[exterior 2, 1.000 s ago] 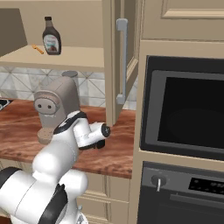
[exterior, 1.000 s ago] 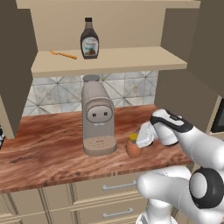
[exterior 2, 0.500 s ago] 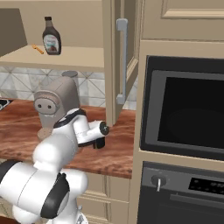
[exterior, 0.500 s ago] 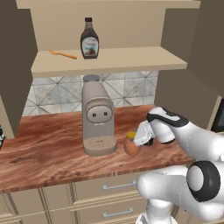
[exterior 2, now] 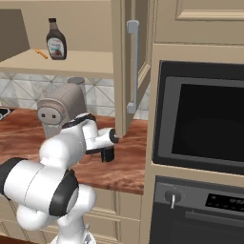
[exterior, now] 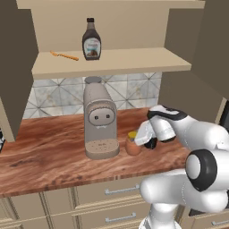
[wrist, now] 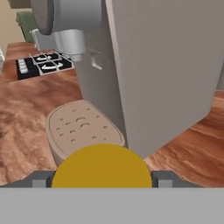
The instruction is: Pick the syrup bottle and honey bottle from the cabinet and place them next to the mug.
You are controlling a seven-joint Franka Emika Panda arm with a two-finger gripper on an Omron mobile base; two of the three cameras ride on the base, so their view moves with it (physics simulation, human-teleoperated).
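The tall dark syrup bottle (exterior: 91, 40) (exterior 2: 55, 40) stands upright on the cabinet shelf (exterior: 134, 60). Down on the counter, the orange honey bottle (exterior: 132, 145) sits just right of the coffee machine's base, its yellow lid (wrist: 103, 166) low in the hand view. My gripper (exterior: 134, 136) (wrist: 103, 179) comes at it from the right, a finger pressed against each side of the lid. The black mug (exterior: 151, 143) (exterior 2: 107, 154) stands to the right of the jar, partly covered by my hand.
A grey coffee machine (exterior: 99, 116) (wrist: 153, 65) stands directly in front of the gripper. An orange stick (exterior: 65, 56) lies on the shelf. The open cabinet door (exterior 2: 131, 62) hangs to the right, beside the wall oven (exterior 2: 200, 124). A stove (wrist: 41, 63) sits further left.
My hand has shifted a little to the left, toward the coffee machine, with the honey bottle between its fingers. The syrup bottle has not moved.
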